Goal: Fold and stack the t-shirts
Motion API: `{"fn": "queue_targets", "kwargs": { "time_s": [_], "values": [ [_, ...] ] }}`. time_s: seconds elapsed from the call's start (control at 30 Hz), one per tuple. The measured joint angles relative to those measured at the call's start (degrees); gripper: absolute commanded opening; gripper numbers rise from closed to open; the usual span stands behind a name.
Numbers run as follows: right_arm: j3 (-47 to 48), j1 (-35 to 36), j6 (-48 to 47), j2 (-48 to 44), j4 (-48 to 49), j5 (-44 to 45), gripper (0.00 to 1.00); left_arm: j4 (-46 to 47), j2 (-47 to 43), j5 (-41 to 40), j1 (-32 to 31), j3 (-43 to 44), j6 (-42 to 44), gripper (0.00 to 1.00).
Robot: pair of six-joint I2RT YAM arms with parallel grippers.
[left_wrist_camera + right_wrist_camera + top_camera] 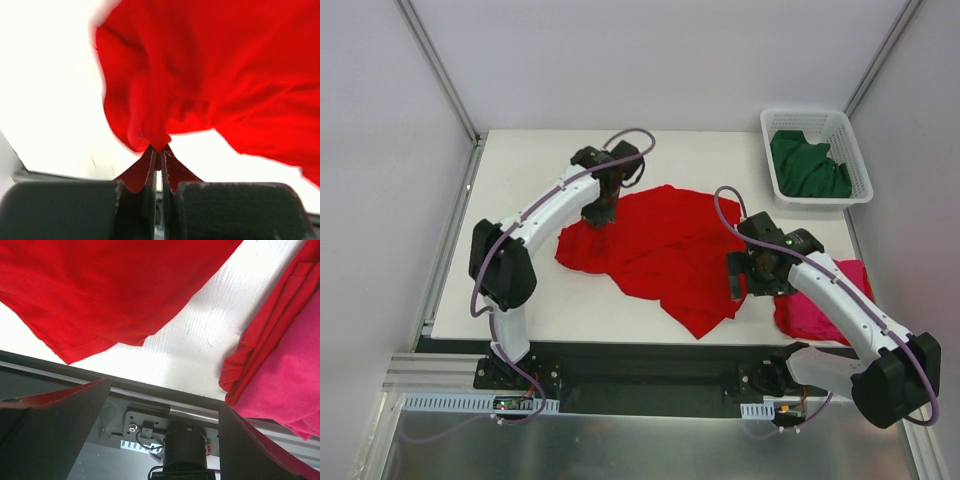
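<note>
The left gripper (157,152) was pressed together on a bunched fold of the red t-shirt (660,250). That far left corner was pinched between its fingers, while the rest of the cloth spread rumpled over the table (520,290) away to its right. The right gripper (164,395) stood at the red shirt's near right edge, its fingers spread wide with nothing between them. The shirt's hem lay just to its left, touching neither finger. Just to its right lay the magenta-pink t-shirt (855,275) in a folded pile. Well apart, beyond that gripper and to its right, the dark green t-shirt (808,165) sat crumpled inside the white basket (865,185).
</note>
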Motion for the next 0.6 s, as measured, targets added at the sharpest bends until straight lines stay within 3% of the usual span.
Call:
{"fn": "queue_targets", "kwargs": {
  "time_s": [0.2,0.23,0.27,0.3,0.47,0.6],
  "values": [
    [0.0,0.0,-0.2,0.0,-0.4,-0.5,0.96,-3.9,1.0,-13.8,6.4,22.7,2.6,0.00],
    [0.0,0.0,-0.3,-0.1,-0.5,-0.5,0.96,-3.6,2.0,-16.9,8.4,26.7,3.5,0.13],
    [0.0,0.0,-0.3,-0.3,-0.7,-0.6,0.96,-2.8,2.8,-19.0,10.8,29.2,4.1,0.43],
    [0.0,0.0,-0.4,-0.6,-0.9,-0.7,0.96,-2.4,3.6,-21.4,13.1,30.9,4.5,0.99],
    [0.0,0.0,-0.4,-3.1,-2.1,-0.7,0.96,-3.5,6.2,-30.3,20.0,29.7,4.0,0.99],
    [-0.1,0.0,-0.4,-4.6,-2.8,-0.7,0.96,-4.0,4.5,-26.8,19.1,20.3,1.7,0.99]
  ]
}}
